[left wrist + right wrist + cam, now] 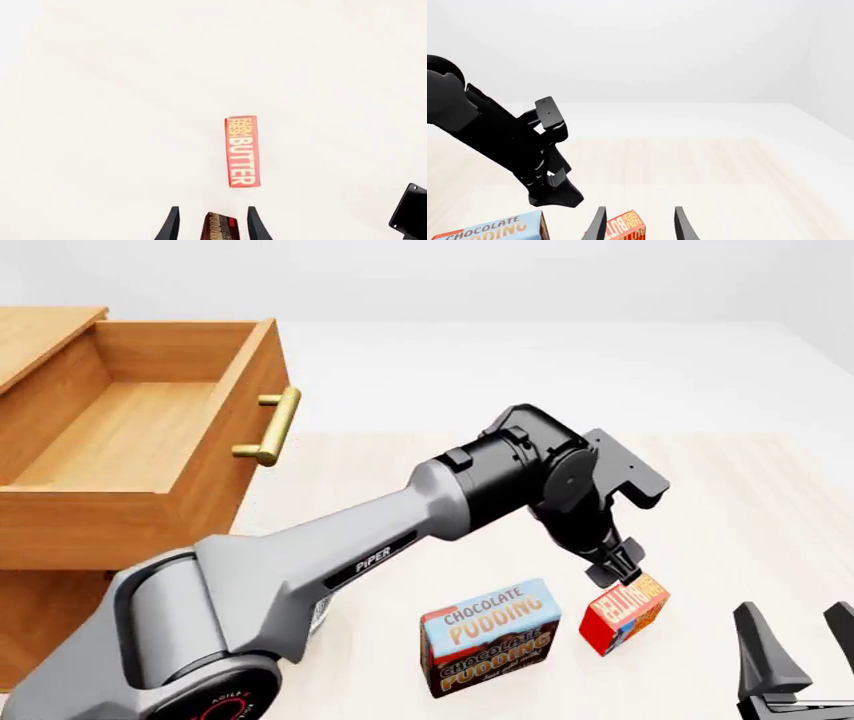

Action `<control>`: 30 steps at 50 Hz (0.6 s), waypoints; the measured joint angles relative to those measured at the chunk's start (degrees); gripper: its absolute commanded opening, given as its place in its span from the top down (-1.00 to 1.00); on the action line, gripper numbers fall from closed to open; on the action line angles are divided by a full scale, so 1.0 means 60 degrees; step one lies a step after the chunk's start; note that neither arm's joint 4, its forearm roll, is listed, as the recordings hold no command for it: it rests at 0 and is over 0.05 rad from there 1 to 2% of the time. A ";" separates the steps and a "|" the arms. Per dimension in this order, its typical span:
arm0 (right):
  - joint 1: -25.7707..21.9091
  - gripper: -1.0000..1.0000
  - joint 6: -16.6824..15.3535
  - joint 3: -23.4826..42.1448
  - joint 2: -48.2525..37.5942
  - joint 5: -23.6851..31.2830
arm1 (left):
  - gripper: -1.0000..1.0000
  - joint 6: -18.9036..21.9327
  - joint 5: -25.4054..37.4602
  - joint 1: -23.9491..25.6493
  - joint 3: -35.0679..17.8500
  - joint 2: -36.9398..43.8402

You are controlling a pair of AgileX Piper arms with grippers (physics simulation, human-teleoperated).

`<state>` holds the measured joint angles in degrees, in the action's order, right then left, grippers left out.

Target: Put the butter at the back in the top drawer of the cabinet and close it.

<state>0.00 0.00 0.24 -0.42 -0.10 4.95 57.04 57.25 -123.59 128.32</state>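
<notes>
So, front view: the top drawer (134, 430) of the cabinet (40, 570) stands open and the butter (622, 612) is on the counter (747, 500), the left hand (622, 571) just above it, grip uncertain. Left wrist view: fingers parted, clasping nothing. Right wrist view: right hand (638, 225) open, idle. Grasping, placing and closing remain.

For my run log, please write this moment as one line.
left gripper: open above butter | right gripper: open, idle | top drawer: open | butter: on table

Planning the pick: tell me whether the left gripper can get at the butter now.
Probably yes. The left gripper hangs open just above the butter with nothing between; the pudding box stands apart beside it, and the right gripper sits aside.
</notes>
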 measured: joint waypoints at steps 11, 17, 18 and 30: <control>0.0000 -1.00 0.0000 0.0000 0.0000 0.0000 | -1.00 -0.0074 0.0247 0.0149 -0.0563 0.0483; 0.0000 -1.00 0.0000 0.0000 0.0000 0.0000 | -1.00 -0.0128 0.0404 0.0237 -0.0913 0.0756; 0.0000 -1.00 0.0000 0.0000 0.0000 0.0000 | -1.00 -0.0138 0.0429 0.0252 -0.0971 0.0802; 0.0000 -1.00 0.0000 0.0000 0.0000 0.0000 | -1.00 -0.0284 0.0743 0.0440 -0.1694 0.1377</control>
<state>0.00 0.00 0.24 -0.42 -0.10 3.24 61.50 59.89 -133.76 136.58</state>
